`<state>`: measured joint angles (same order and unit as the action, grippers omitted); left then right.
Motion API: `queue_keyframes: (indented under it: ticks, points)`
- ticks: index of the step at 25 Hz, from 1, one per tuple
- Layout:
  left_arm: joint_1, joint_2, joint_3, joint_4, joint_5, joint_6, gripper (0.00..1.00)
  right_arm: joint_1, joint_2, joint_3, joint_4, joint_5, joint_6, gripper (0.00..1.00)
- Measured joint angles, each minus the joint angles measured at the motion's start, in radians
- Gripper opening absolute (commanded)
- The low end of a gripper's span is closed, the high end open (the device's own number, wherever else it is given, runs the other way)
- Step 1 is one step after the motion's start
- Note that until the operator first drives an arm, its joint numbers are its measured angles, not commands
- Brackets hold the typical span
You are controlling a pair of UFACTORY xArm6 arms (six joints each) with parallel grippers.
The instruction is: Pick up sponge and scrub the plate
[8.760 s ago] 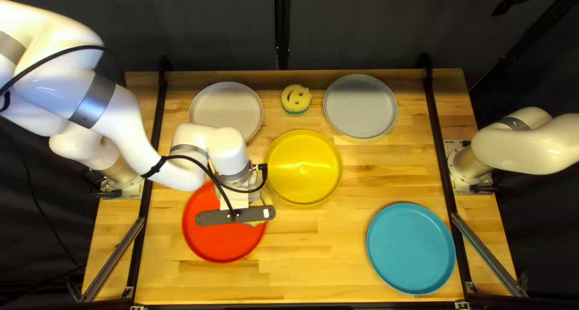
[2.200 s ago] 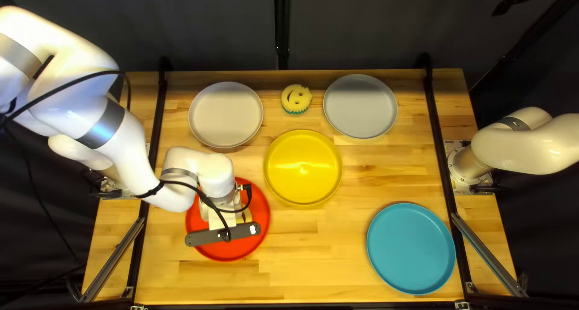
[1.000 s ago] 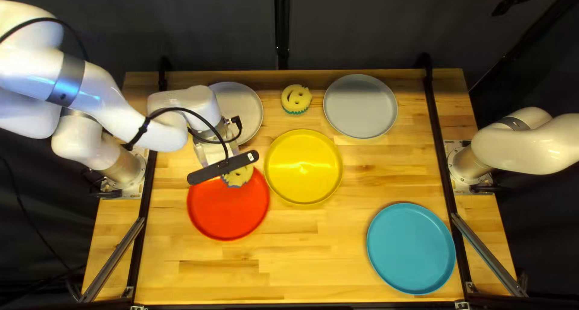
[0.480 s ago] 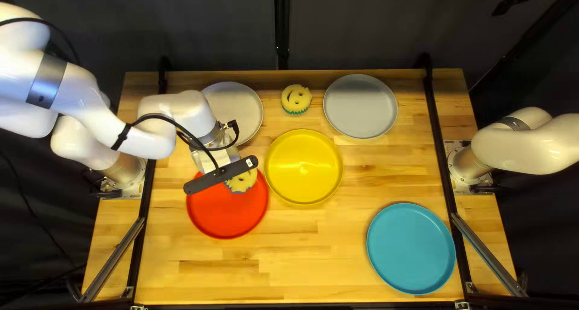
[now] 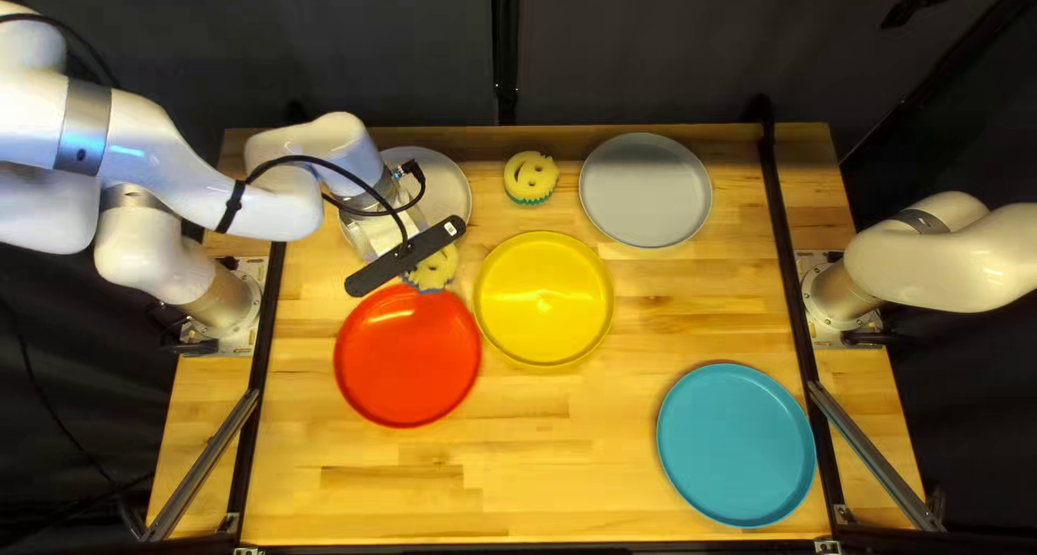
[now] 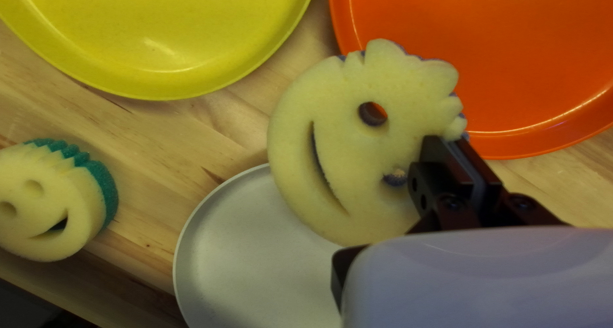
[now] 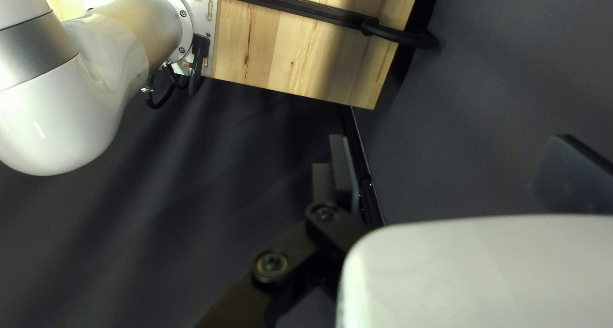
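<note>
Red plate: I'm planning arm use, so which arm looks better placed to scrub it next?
Left, most likely: the left gripper is shut on a sponge close to the red plate, while the right gripper is open and empty, away from the plates.

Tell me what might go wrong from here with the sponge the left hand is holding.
The left hand grips the blue-backed sponge near its edge, so pressing might twist it loose. It is at the red plate's rim; lowering it there could tip or shove the plate.
</note>
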<state>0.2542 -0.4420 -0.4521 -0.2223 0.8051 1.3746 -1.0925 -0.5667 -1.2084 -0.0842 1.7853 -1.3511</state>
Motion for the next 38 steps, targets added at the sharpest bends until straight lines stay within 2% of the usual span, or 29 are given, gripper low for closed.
queue_keyframes:
  ticks: [15, 24, 33, 38]
  points:
    - [0.016, 0.03, -0.025, -0.015, 0.001, 0.028, 0.0, 0.0, 0.0, 0.0, 0.0, 0.0, 0.0, 1.0]
    - [0.092, 0.024, -0.01, -0.007, -0.026, 0.013, 0.0, 0.0, 0.0, 0.0, 0.0, 0.0, 0.0, 1.0]
    - [0.194, 0.138, 0.008, 0.014, -0.103, 0.022, 0.0, 0.0, 0.0, 0.0, 0.0, 0.0, 0.0, 1.0]
    - [0.203, 0.184, 0.014, 0.011, -0.13, 0.031, 0.0, 0.0, 0.0, 0.0, 0.0, 0.0, 0.0, 1.0]
